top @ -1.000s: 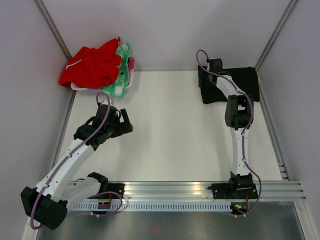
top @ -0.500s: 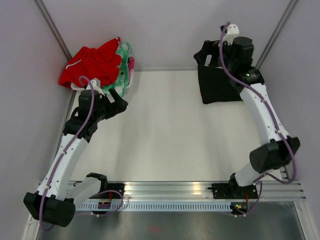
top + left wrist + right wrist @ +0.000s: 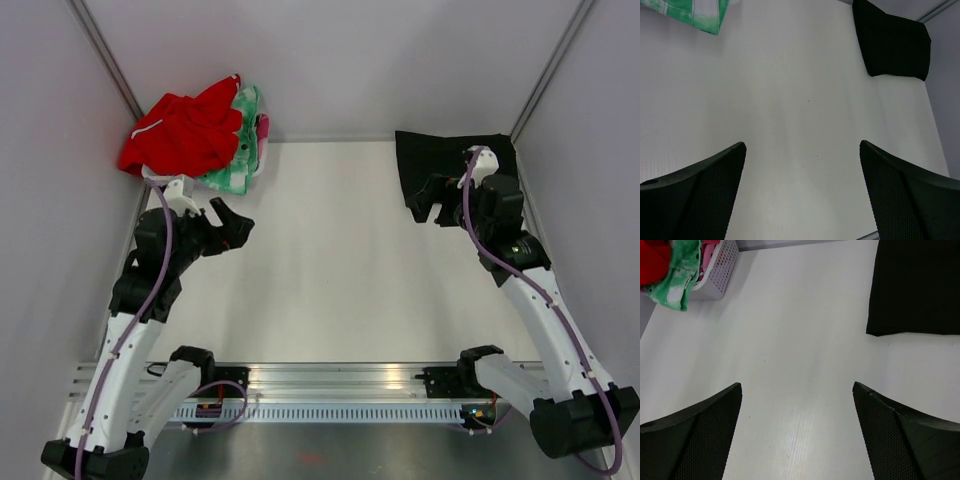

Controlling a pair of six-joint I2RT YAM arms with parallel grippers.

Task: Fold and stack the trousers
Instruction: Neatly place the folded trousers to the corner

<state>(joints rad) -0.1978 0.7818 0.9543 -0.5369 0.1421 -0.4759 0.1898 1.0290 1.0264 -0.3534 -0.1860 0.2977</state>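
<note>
The black trousers [image 3: 442, 162] lie folded in a flat packet at the back right corner of the table. They also show in the left wrist view [image 3: 892, 44] and in the right wrist view [image 3: 917, 287]. My right gripper [image 3: 431, 203] is open and empty, raised just in front of the packet's near left corner and apart from it. My left gripper [image 3: 229, 222] is open and empty at the left side of the table, in front of the basket. In both wrist views the jaws stand wide over bare table.
A white basket [image 3: 160, 175] at the back left corner holds a red garment [image 3: 182, 130] and a green-and-pink patterned cloth [image 3: 243, 140]; both show in the right wrist view [image 3: 722, 262]. Grey walls close the table at back and sides. A metal rail [image 3: 340, 380] runs along the near edge.
The right arm has drawn back from over the trousers toward the near side and risen, leaving the folded packet flat. The left gripper has risen by the basket.
</note>
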